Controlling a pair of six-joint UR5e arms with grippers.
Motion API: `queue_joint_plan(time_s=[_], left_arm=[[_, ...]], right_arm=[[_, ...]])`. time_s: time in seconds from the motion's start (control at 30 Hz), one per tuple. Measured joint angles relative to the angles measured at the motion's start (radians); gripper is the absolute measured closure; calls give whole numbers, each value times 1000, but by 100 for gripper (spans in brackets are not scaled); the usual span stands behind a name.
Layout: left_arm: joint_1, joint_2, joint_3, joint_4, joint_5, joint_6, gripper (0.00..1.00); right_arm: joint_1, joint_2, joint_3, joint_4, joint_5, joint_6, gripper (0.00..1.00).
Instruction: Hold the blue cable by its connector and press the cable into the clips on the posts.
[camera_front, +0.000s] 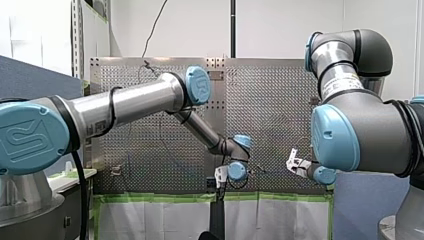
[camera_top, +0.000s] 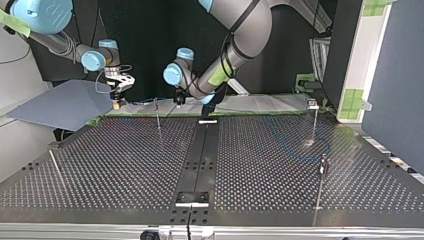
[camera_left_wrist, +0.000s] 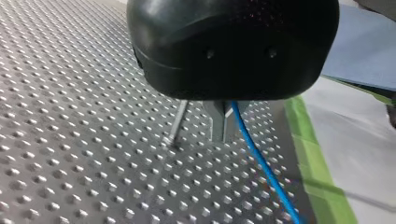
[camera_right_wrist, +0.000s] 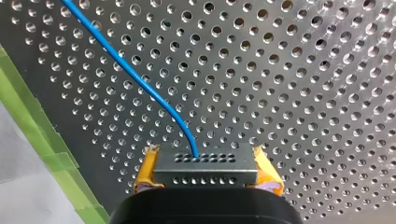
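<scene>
R tool (camera_right_wrist: 207, 164): yellow pads clamped on connector (camera_right_wrist: 205, 175). Blue cable (camera_right_wrist: 135, 81) led off it toward 11 o'clock over tabletop (camera_right_wrist: 303, 70).
L tool (camera_left_wrist: 221, 128): metal fingers narrow, together. Cable just beside at 3 o'clock; any pinch hidden by tool body.
Post (camera_left_wrist: 177, 123) at 9 o'clock of L tool, top cut off.

Perforated metal table (camera_top: 125, 165), black strip (camera_top: 202, 155) down its middle, thin upright posts (camera_top: 158, 116), green tape (camera_left_wrist: 322, 172) along one edge

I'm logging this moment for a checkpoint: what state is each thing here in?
my right gripper: shut on the connector.
connector: clamped between yellow pads.
blue cable: attached to the connector, curved.
my left gripper: shut on the blue cable.
post: upright beside my left gripper, top hidden.
</scene>
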Motion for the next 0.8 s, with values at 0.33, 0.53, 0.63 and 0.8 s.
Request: queue_joint_plan(time_s=[0.33,0.53,0.63,0.8], left_arm=[[30,-24,85,-51,43,-7,100],[39,-24,97,-56,48,-8,100],[41,-25,98,-62,48,-8,100],[44,-25,99,-78,46,-4,100]], right_arm=[[0,0,-12,-2,5,0,100],[-1,0,-23,-3,12,0,100],[-5,0,-28,-3,15,1,100],[-11,0,-40,-3,16,6,100]])
